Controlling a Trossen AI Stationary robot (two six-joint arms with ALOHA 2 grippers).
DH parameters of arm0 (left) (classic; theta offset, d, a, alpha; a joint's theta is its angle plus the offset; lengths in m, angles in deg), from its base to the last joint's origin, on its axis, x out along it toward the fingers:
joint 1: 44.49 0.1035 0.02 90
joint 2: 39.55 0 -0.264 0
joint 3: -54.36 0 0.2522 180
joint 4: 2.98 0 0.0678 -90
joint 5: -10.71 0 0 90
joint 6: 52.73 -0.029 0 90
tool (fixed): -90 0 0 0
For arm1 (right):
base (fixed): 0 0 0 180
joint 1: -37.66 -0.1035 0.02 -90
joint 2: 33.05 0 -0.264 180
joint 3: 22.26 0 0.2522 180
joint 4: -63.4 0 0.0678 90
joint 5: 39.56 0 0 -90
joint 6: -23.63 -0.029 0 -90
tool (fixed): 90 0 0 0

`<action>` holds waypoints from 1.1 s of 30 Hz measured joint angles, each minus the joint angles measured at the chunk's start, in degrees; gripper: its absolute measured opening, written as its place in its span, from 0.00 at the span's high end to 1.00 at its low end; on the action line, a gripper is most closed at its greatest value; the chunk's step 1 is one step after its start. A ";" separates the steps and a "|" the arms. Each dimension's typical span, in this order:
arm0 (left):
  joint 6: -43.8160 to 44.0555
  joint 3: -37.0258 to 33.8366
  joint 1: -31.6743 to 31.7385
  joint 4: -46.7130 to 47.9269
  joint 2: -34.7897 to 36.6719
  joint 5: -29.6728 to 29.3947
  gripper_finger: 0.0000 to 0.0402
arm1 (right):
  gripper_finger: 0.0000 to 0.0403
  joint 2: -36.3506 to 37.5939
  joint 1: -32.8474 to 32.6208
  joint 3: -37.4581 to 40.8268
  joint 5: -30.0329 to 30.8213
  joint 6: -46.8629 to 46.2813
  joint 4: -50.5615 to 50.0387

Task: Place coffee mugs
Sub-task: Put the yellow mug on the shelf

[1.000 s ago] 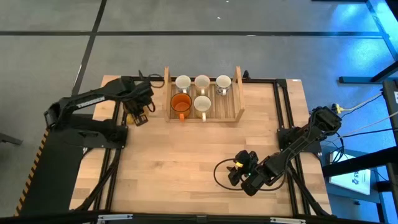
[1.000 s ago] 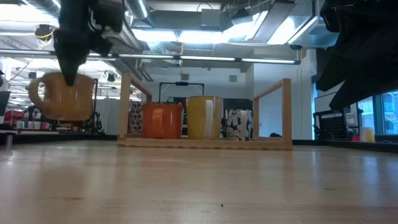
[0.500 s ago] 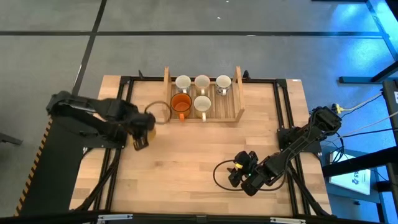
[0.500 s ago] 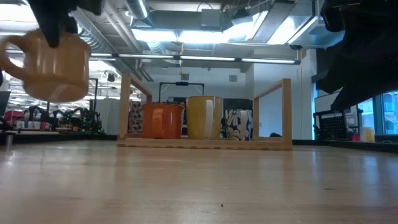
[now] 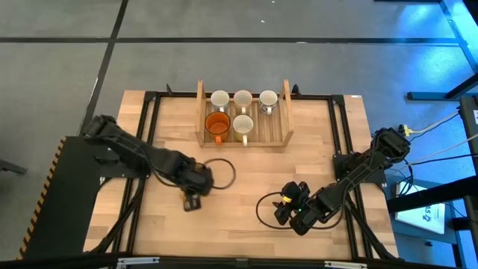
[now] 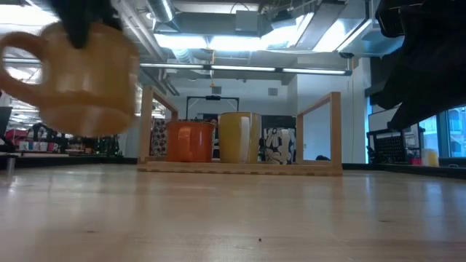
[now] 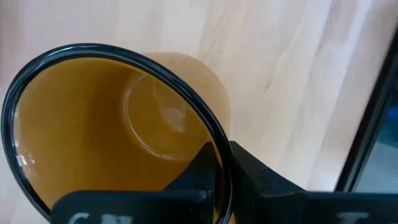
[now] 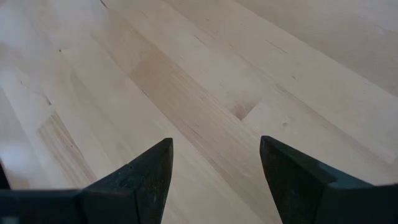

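My left gripper [image 5: 202, 178] is shut on the amber-yellow mug [image 5: 220, 172] above the middle of the table, left of centre. In the low view this mug [image 6: 87, 80] hangs in the air, its handle [image 6: 14, 54] pointing sideways. The slatted wooden tray [image 5: 281, 123] stands at the far edge. It holds three white mugs [image 5: 243, 98] in its far row, and the orange mug [image 5: 217, 124] and a cream mug [image 5: 243, 124] in its near row. My right gripper [image 5: 287, 205] rests open near the near right part of the table. My left gripper [image 7: 217, 163] holds the amber mug by its rim wall [image 7: 219, 149], one finger inside [image 7: 193, 174] the cup and one outside [image 7: 261, 177]. The fingers come at it from above. The mug is lifted clear of the table and stays roughly upright, its mouth up.
The tray's two tall end boards [image 6: 333, 131] rise above the mugs. Black frame rails [image 5: 340, 127] run along the table's left and right sides. Bare wood [image 5: 246, 179] lies between the tray and the near edge. The right wrist view shows only bare tabletop [image 8: 205, 93].
My left gripper has carried the amber mug from beside the tray's left end toward the near edge and to the right, to the table's middle. The mug stayed in the hold, clear of the table, and came nearer to the low camera. The right arm kept still.
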 joint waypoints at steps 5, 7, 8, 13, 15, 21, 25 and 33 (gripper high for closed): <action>-3.64 4.89 1.14 -5.57 -9.24 -0.91 0.96 | 0.43 0.00 0.00 0.00 0.02 0.00 -0.01; -4.82 7.12 1.76 -7.14 -12.50 -1.31 0.96 | 0.43 0.00 0.00 0.00 0.02 0.00 -0.02; -5.19 8.42 2.15 -7.81 -14.13 -1.31 0.96 | 0.43 0.00 0.00 0.00 0.02 0.00 -0.02; -6.70 13.15 3.77 -8.79 -21.11 -2.47 0.96 | 0.43 0.00 0.00 0.00 0.02 0.00 -0.04; -6.26 15.03 4.29 -8.76 -23.14 -3.07 0.96 | 0.43 0.00 0.00 0.00 0.02 0.00 -0.10; -4.89 18.96 5.06 -8.86 -26.78 -5.05 0.96 | 0.43 0.00 0.00 0.02 -0.04 0.02 -0.33; -4.72 19.09 5.51 -11.52 -27.12 -5.87 0.93 | 0.43 0.00 0.00 0.02 -0.42 0.14 -0.44; -6.24 19.07 5.61 -12.41 -27.18 -3.00 0.77 | 0.43 0.00 0.00 0.02 -0.42 0.35 -0.44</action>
